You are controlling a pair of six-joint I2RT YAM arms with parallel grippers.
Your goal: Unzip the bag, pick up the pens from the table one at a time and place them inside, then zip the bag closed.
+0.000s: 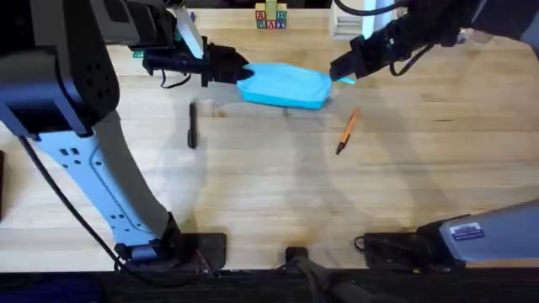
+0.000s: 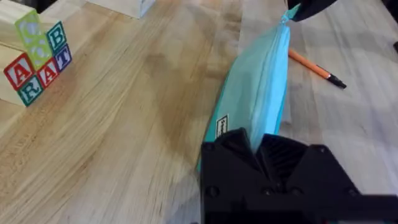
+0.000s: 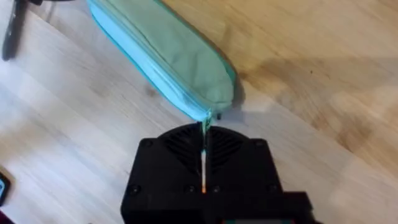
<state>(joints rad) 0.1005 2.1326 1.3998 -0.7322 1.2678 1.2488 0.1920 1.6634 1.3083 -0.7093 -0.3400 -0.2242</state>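
Note:
The light blue bag (image 1: 285,86) lies zipped on the pale wood table (image 1: 269,202), held at both ends. My left gripper (image 1: 240,74) is shut on its left end, and the fabric (image 2: 258,93) runs away from the black fingers (image 2: 233,149). My right gripper (image 1: 337,71) is shut on the thin zipper tab (image 3: 208,117) at the bag's right end (image 3: 174,56). The black pen (image 1: 192,124) lies in front of the bag's left end. The orange pen (image 1: 347,130) with a dark tip lies in front of its right end, also in the left wrist view (image 2: 314,67).
Lettered wooden blocks (image 1: 271,17) stand at the table's far edge behind the bag, close by in the left wrist view (image 2: 37,59). A pale box (image 1: 349,29) sits at the back right. The arm bases stand along the near edge.

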